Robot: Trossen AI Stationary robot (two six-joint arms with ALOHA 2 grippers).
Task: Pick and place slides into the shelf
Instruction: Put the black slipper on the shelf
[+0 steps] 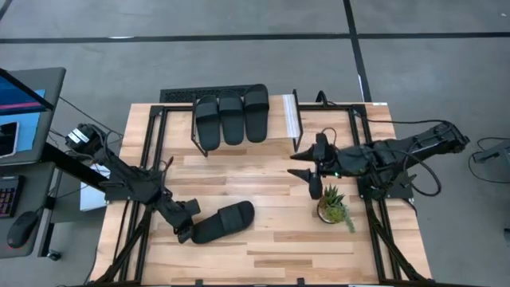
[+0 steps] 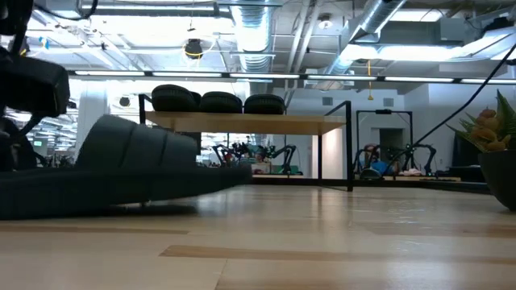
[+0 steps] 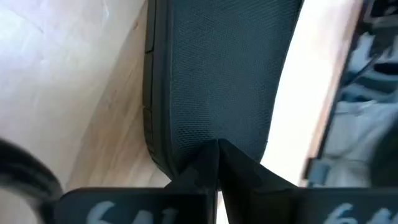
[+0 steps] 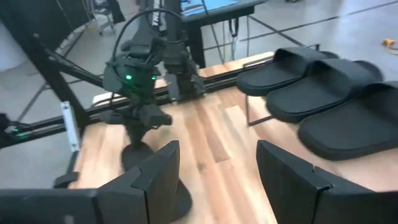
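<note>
High view first: three slides (image 1: 232, 118) are seen lined up side by side on the shelf (image 1: 284, 119) at the far edge of the table (image 1: 279, 255), and a fourth slide (image 1: 224, 222) is lying on the tabletop near the front left. The left gripper (image 1: 185, 233) is pressed against that slide's heel end, fingers shut and empty, as the left wrist view confirms at close range. The right gripper (image 1: 309, 171) is held over the middle of the table, jaws spread and empty, just beside a potted plant (image 1: 335, 207). A computer mouse (image 1: 21, 229) and a monitor (image 1: 24, 102) are spotted on the side desk, well apart from the action.
</note>
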